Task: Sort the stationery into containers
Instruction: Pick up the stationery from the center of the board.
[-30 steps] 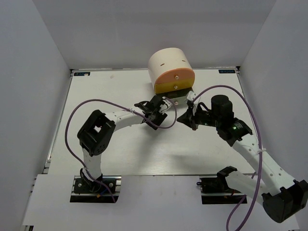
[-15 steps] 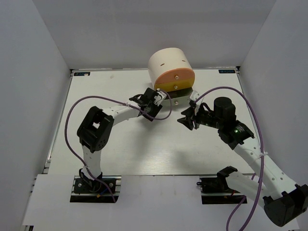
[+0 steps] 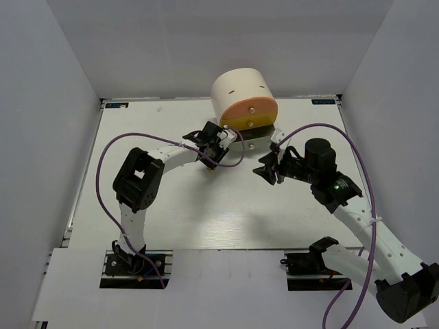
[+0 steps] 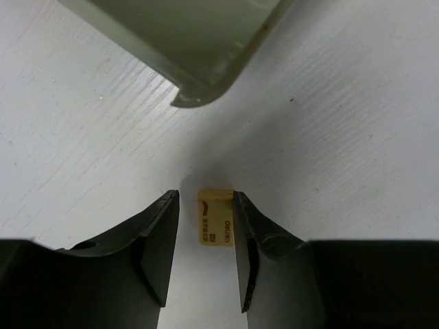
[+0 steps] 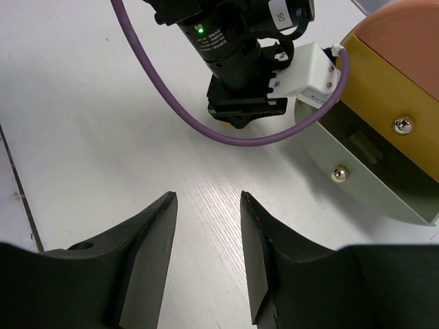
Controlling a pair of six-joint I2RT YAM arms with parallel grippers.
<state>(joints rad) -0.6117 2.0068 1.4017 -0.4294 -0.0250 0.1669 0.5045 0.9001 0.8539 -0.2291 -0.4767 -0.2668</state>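
Tan eraser (image 4: 216, 219) between the tips of the left gripper (image 4: 204, 200), narrowly open, nothing clamped

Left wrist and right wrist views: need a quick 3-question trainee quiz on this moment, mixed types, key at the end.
1. True or false: the right gripper is gripping an eraser.
2. Which drawer of the organiser is pulled out? A salmon-orange; B yellow; C grey-green.
3. What lies on the table between the fingers of the left gripper?
Key: 1 false, it is open and empty. 2 C. 3 the tan eraser.
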